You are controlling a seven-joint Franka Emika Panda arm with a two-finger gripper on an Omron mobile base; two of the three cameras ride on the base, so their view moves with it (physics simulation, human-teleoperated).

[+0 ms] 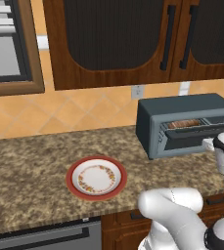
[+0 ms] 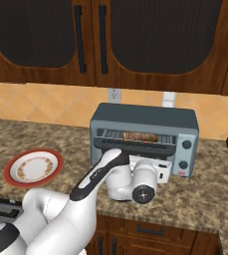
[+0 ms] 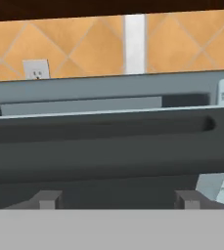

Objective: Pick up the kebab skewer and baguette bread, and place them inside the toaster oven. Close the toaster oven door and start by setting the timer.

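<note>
Countertop of speckled granite, broad and mostly bare left of the appliance, backed by tan tile wall and dark wooden cabinets above. Toaster oven standing at the back right of the counter, blue-grey, knob panel on its right. Toaster oven door hanging partly lowered, interior visible through the gap above it. Red-rimmed plate well left of the oven, now bare of food. Brownish food lying on the wire rack inside; too small to tell baguette bread from kebab skewer.

Gripper pressed close against the door front, dark bar handle crossing just above the fingertips. Jaws apart, nothing between them.

Judged step: closing the door. Best done by pushing up and inward with the fingers under the top edge, following the hinge arc rather than driving straight in. Watch the counter front edge below the wrist and the knob panel just right; free room lies leftward and back toward the base.
</note>
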